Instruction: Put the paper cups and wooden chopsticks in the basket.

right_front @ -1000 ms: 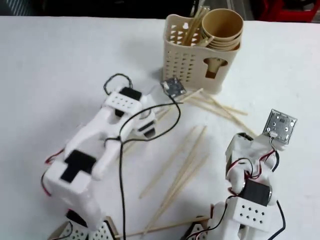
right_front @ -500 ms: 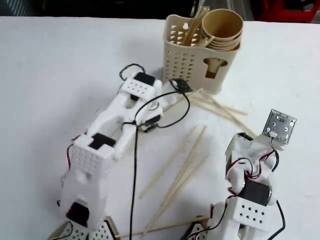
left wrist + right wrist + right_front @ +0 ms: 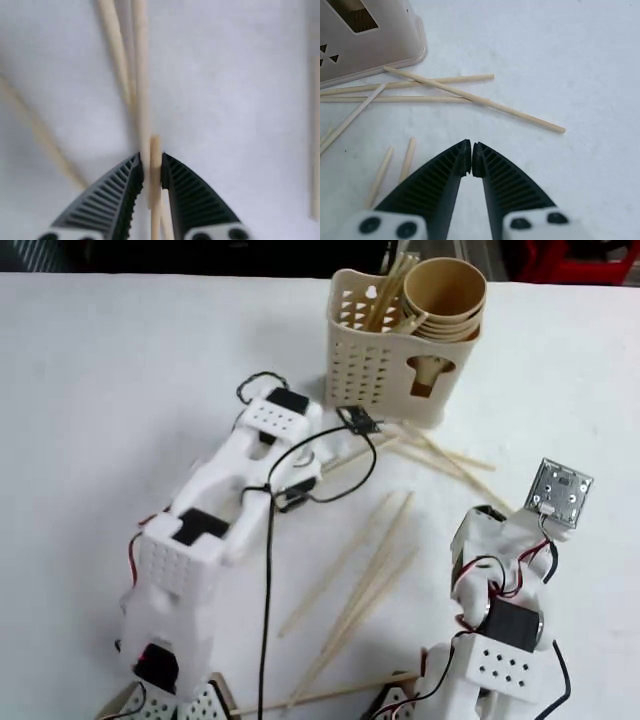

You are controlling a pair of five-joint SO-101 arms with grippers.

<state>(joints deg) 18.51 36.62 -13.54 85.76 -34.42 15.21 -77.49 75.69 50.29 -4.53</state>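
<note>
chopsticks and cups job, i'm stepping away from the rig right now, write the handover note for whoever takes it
Left gripper: jaws shut on a chopstick, low over the table near the basket. I cannot tell if it is lifted.
Right gripper: jaws shut, holding nothing, over the table.
Done: paper cups stacked in the basket, a few sticks standing beside them.
To do: bin the held one, then the loose chopsticks: a cluster at the basket's foot, a group mid-table, and a single stick at the near edge between the arm bases.
</note>
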